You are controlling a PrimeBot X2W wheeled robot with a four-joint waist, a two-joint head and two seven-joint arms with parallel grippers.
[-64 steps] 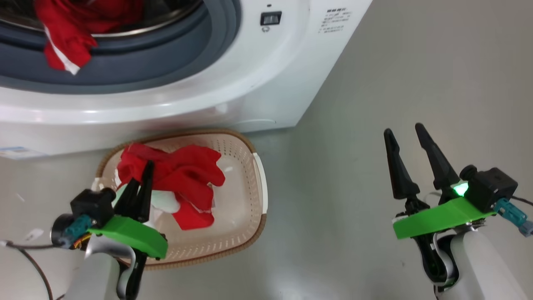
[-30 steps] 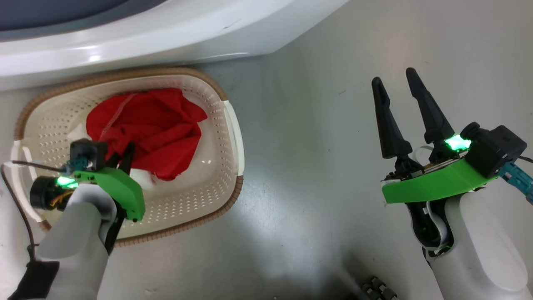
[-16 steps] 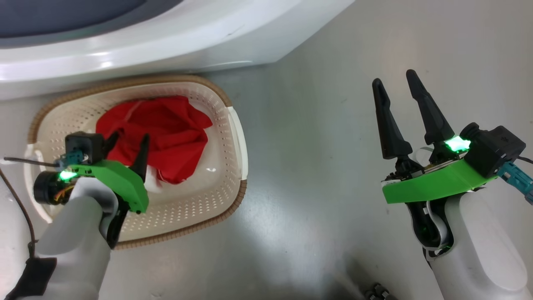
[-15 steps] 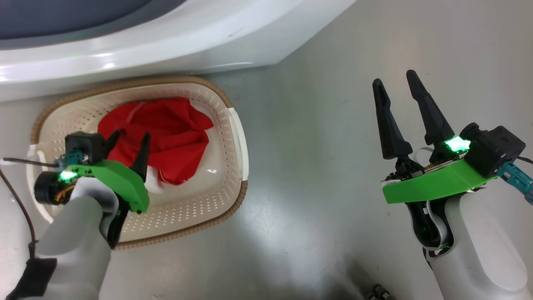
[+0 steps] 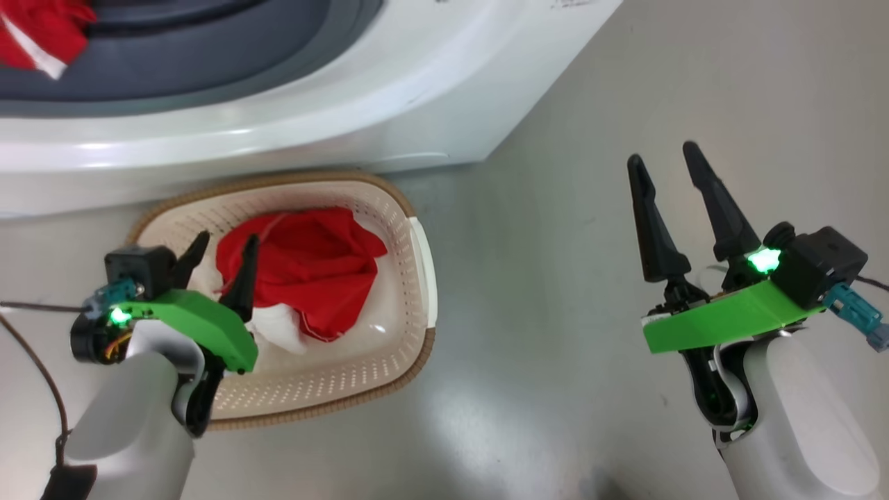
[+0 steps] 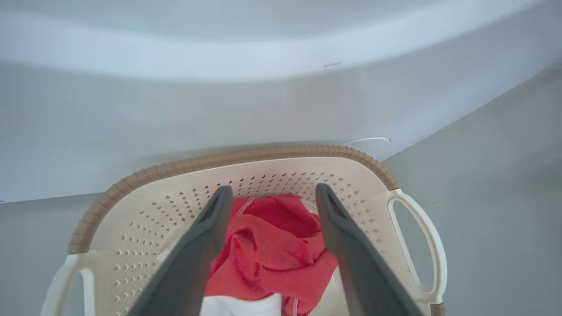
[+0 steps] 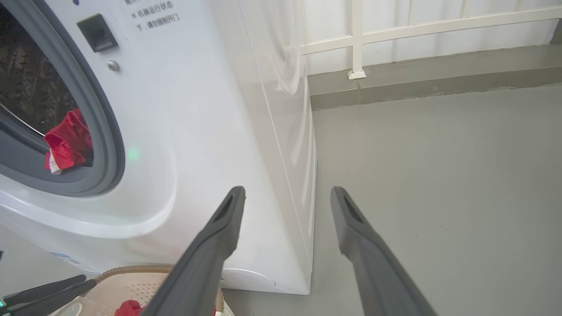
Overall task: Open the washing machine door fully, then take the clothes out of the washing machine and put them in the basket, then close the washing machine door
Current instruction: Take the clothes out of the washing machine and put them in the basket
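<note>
Head view: left gripper (image 5: 228, 238) wide, empty, above red-and-white clothes (image 5: 312, 271) in cream perforated basket (image 5: 278, 179); right gripper (image 5: 663, 154) wide. We risk snagging fabric lifting out; one red garment (image 5: 35, 31) sits in white washing machine (image 5: 347, 132).

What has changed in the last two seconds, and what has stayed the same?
The left gripper opened and let go of the red clothes, which now lie in the basket. The right gripper stayed open and empty, and one red garment still lies at the mouth of the washing machine.
</note>
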